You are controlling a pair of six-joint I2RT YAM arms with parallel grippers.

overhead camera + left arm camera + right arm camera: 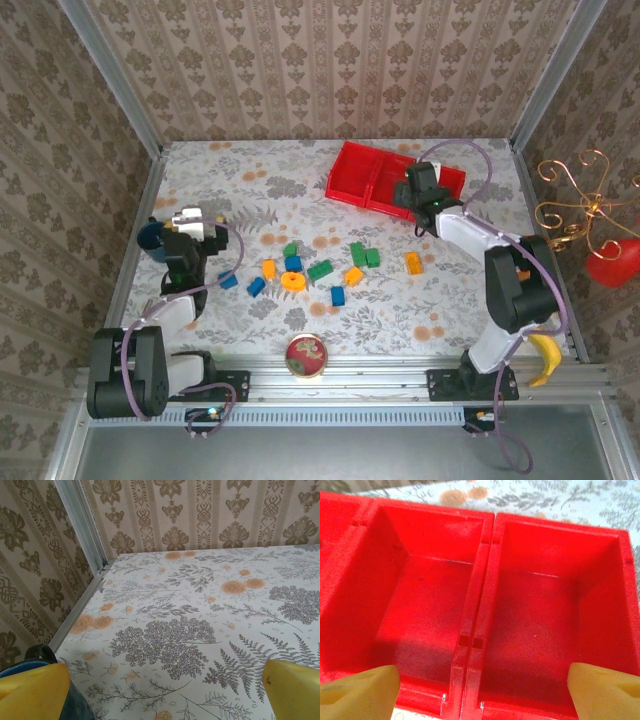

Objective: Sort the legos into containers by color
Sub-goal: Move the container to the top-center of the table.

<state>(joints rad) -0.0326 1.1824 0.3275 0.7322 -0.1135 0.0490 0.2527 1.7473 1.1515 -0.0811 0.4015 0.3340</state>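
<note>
Closest to me, a small round dish sits at the near edge. Beyond it I see the legos scattered mid-table, well short of the red tray. Left of them my left gripper gapes, empty. Farthest, my right gripper hovers spread over the tray, holding nothing.

a lab test booth: aluminium frame, wallpapered panels, floral-print table.

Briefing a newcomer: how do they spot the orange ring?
From the bright red plastic tray at the far right, look nearer and left to the scattered small blocks. The flat orange ring lies beside a blue block; it alone is round with a hole.
</note>
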